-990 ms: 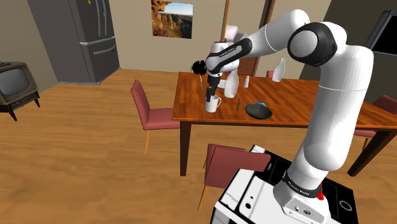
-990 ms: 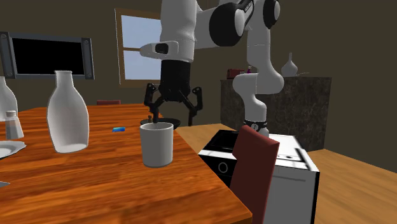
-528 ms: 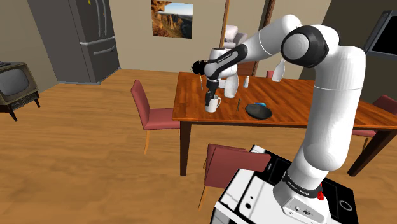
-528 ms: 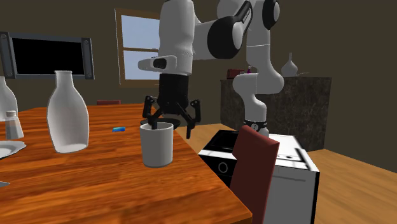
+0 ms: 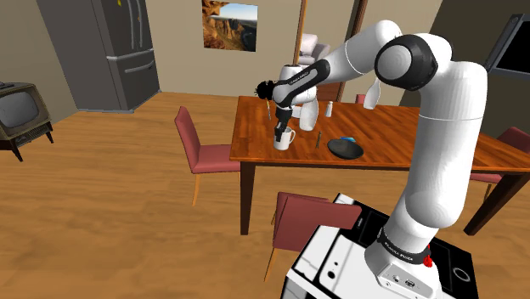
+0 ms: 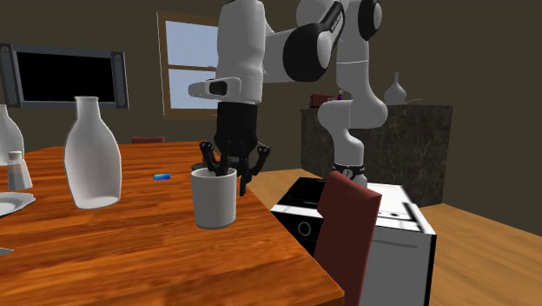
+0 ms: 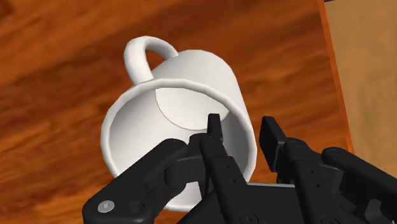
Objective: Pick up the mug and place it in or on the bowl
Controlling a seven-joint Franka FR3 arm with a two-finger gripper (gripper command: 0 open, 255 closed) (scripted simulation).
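Standing upright on a glossy brown wooden bench (image 5: 391,136), close to one edge, is a plain white mug with a loop handle (image 5: 284,139). A white robot arm with dark joints reaches down over it from a white box stand at the shoulder view's lower right. Its all-black two-finger gripper (image 5: 280,130) points down at the mug's mouth.

From the wrist view, the gripper (image 7: 242,130) straddles the mug (image 7: 191,83) at its rim, on the side opposite the handle. One finger sits inside the cup and the other outside, with the wall between them. The fingers stand apart. The outer one is right beside the wall, while a strip of white inner wall shows next to the inner one, so the mug is not clasped.

In the shoulder view, a dark shallow bowl (image 5: 346,150) sits on the same bench, well apart from the mug towards that view's right.

The second exterior view shows the mug (image 6: 214,202) resting on the bench (image 6: 130,235) with the gripper (image 6: 228,171) at its rim. A tall white bottle (image 6: 91,155) stands to that view's left
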